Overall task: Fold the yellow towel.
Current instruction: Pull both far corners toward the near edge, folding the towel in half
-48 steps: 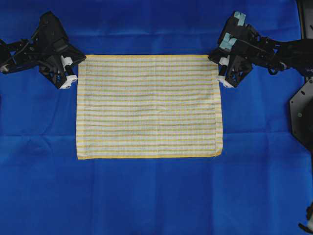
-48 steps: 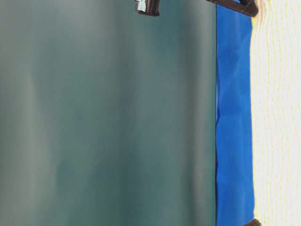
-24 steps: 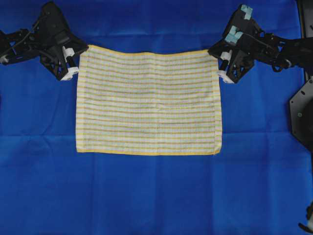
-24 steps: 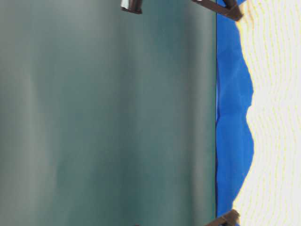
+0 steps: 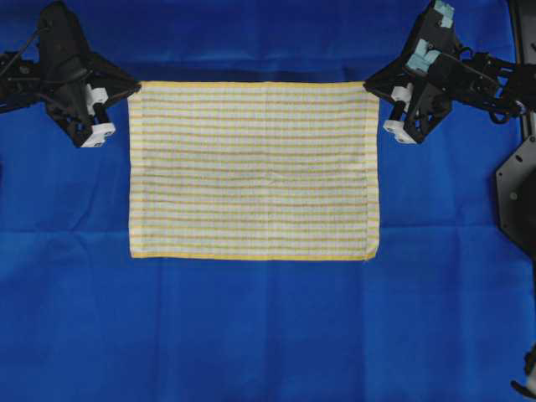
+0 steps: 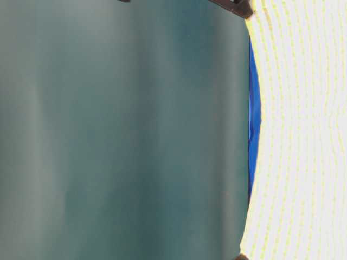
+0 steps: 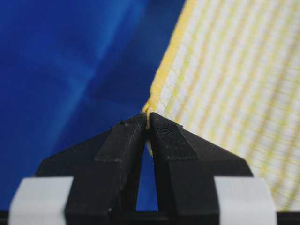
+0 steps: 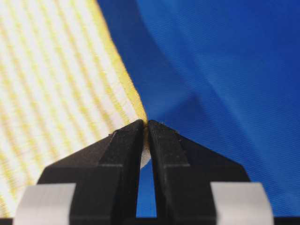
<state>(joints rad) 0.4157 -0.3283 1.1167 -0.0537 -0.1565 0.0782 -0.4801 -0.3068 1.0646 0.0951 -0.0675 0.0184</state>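
The yellow towel [image 5: 253,170] lies spread mid-surface on the blue sheet [image 5: 251,335] — no fold made yet. Left gripper [image 7: 148,123] and right gripper [image 8: 145,127] have their jaws clamped on its two far corners — the fold-over remains.

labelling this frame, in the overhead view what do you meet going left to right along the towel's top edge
left gripper, shut on the towel's top left corner → yellow towel → right gripper, shut on its top right corner; the blue sheet lies under all of it.
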